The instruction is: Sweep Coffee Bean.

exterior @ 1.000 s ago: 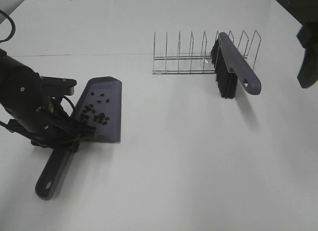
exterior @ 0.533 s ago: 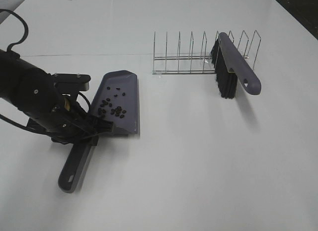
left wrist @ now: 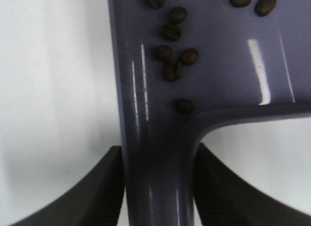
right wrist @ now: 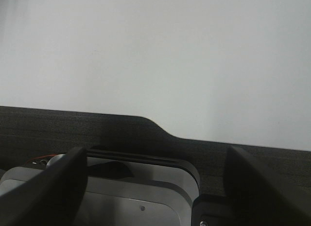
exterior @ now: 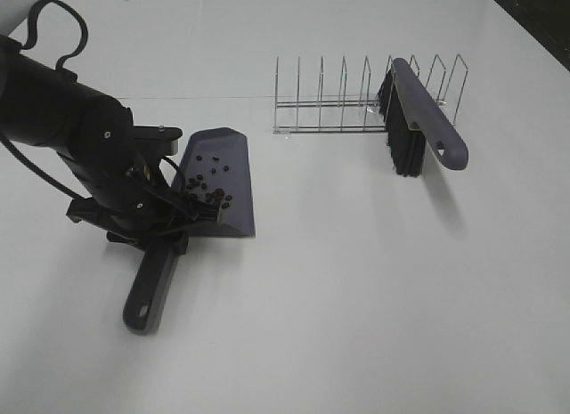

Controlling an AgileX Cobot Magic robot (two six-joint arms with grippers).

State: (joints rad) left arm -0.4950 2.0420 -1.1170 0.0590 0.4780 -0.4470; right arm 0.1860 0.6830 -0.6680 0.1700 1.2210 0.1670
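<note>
Left gripper (left wrist: 156, 187): fingers (left wrist: 104, 192) pressed against both sides of the dustpan (exterior: 227, 178) handle, clamping it where the handle meets the pan; the handle's free end trails behind the gripper over the table (exterior: 356, 289). Coffee beans (exterior: 207, 184): a loose scatter of dark ovals inside the grey-purple pan, just ahead of the fingertips, most near the handle end. Brush (exterior: 419, 120): well off to the gripper's far side, leaning in a wire rack (exterior: 347, 98), bristles down. Right gripper (right wrist: 155, 187): fingers spread wide apart, nothing between them, pale surface beyond.
</note>
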